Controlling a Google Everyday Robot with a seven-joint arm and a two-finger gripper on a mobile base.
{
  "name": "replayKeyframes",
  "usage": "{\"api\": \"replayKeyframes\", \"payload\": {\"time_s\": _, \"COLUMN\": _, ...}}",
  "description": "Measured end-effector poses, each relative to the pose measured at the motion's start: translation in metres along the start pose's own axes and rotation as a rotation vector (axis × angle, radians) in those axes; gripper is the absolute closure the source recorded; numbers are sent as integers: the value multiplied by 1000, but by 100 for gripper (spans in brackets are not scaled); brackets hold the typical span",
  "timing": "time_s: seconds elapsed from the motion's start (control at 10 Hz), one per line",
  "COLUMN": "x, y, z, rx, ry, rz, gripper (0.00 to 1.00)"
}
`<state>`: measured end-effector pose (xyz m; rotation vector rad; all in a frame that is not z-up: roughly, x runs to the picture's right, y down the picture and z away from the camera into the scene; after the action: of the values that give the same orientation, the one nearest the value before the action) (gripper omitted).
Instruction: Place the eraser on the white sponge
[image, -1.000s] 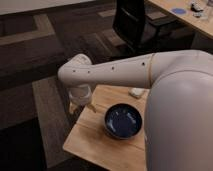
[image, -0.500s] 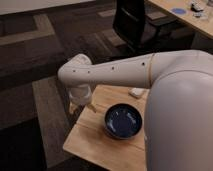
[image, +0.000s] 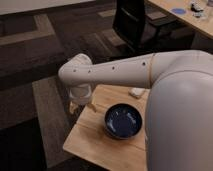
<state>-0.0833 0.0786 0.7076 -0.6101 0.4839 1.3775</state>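
Observation:
The white sponge (image: 136, 92) is a small white block lying on the wooden table (image: 92, 137), near its far edge and just beyond the dark blue bowl (image: 123, 121). My white arm reaches from the right across the table. My gripper (image: 82, 106) hangs below the wrist at the table's far left corner, left of the bowl and well left of the sponge. The eraser does not show; it is not in the gripper.
A black office chair (image: 134, 25) stands behind the table. A long wooden desk (image: 186, 17) with a blue disc and small items is at the top right. Dark patterned carpet surrounds the table on the left.

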Motion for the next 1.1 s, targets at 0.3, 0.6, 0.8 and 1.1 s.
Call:
{"api": "replayKeyframes", "payload": {"time_s": 0.3, "x": -31, "y": -78, "z": -25, "rx": -2, "ry": 8, "rz": -12, "gripper": 35}}
{"api": "replayKeyframes", "payload": {"time_s": 0.6, "x": -41, "y": -187, "z": -57, "rx": 92, "ry": 0, "rz": -77, "gripper": 35}}
{"api": "replayKeyframes", "payload": {"time_s": 0.8, "x": -37, "y": -228, "z": -64, "rx": 136, "ry": -3, "rz": -83, "gripper": 35}}
{"api": "replayKeyframes", "payload": {"time_s": 1.1, "x": -37, "y": -225, "z": -64, "rx": 133, "ry": -2, "rz": -88, "gripper": 35}}
